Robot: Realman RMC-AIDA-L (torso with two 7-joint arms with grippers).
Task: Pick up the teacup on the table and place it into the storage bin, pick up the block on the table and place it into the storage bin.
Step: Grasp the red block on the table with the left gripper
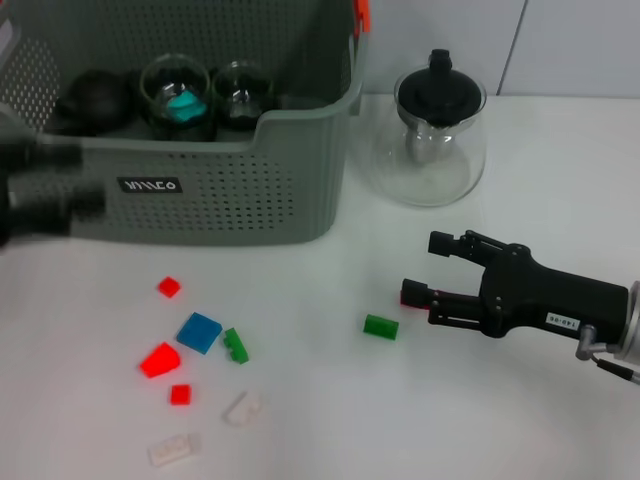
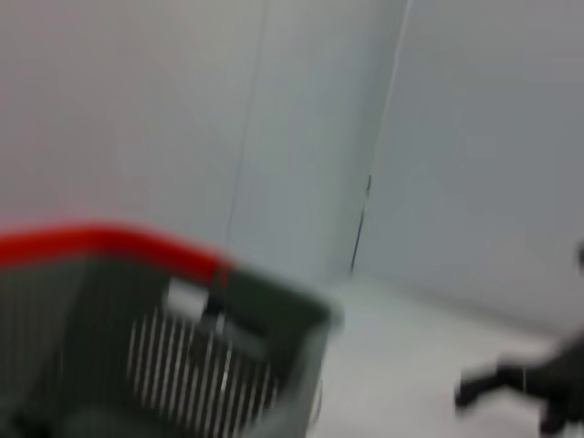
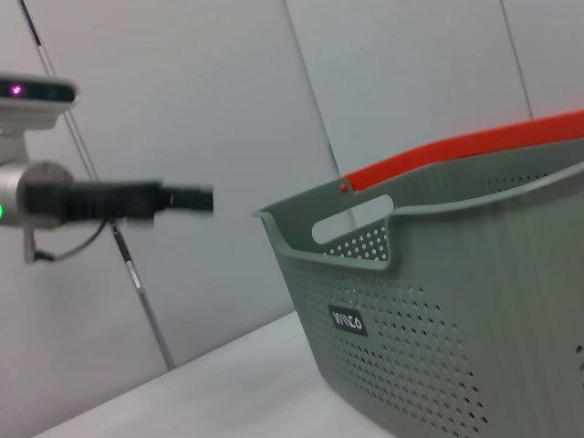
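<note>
Head view: right gripper [image 1: 417,269] low over the bench [image 1: 330,420], fingers spread, red block [image 1: 408,297] at the lower fingertip, green block [image 1: 380,326] just beyond. Storage bin [image 1: 230,190] well past the fingertips. Left gripper [image 1: 40,190] at the bin's front wall, fingers: can't tell.

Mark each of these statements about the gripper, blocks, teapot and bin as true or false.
1. The right gripper is open above the table, holding nothing. True.
2. The glass teapot sits inside the storage bin. False: it stands on the table beside the bin.
3. Two glass teacups are in the bin. True.
4. The green block lies in the bin. False: it lies on the table near the right gripper.
5. The blue block lies on the table. True.
</note>
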